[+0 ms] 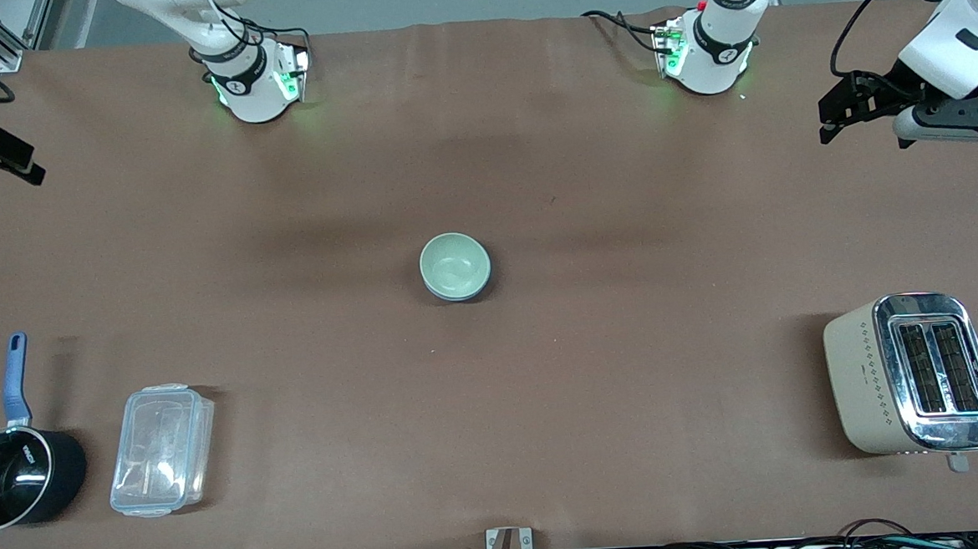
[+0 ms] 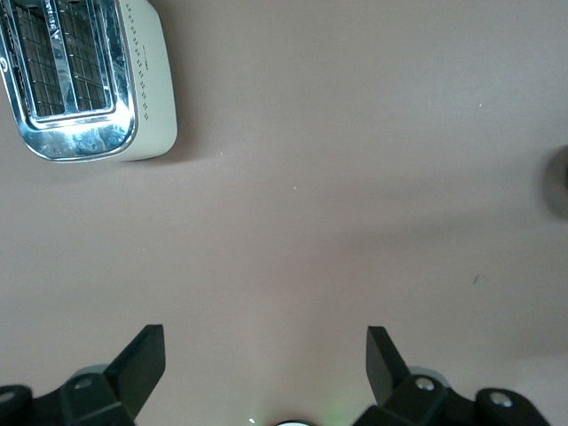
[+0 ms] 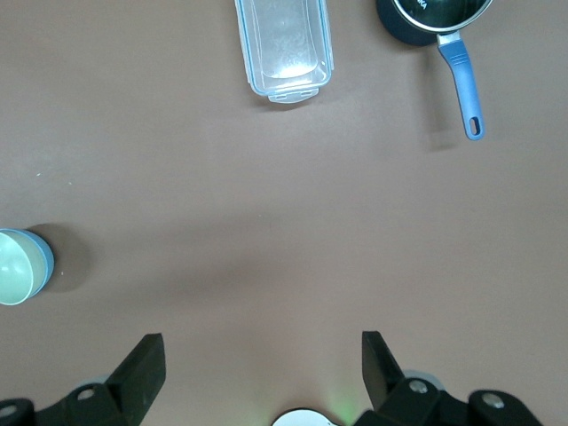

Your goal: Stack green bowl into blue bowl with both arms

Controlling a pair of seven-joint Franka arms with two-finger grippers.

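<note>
The pale green bowl (image 1: pixel 454 263) sits nested inside the blue bowl (image 1: pixel 457 296) at the middle of the table; only the blue bowl's outer wall shows around it. The right wrist view shows the green bowl (image 3: pixel 12 267) with the blue bowl's wall (image 3: pixel 46 261) around it. My left gripper (image 1: pixel 826 123) is open and empty, up in the air over the left arm's end of the table; its own view (image 2: pixel 266 342) shows bare table between the jaws. My right gripper (image 1: pixel 21 163) is open and empty over the right arm's end; its own view (image 3: pixel 264 346) shows bare table too.
A cream and chrome toaster (image 1: pixel 913 374) (image 2: pixel 84 75) stands near the front camera at the left arm's end. A black saucepan with a blue handle (image 1: pixel 14 475) (image 3: pixel 435 18) and a clear plastic box (image 1: pixel 162 451) (image 3: pixel 284 44) stand near the front camera at the right arm's end.
</note>
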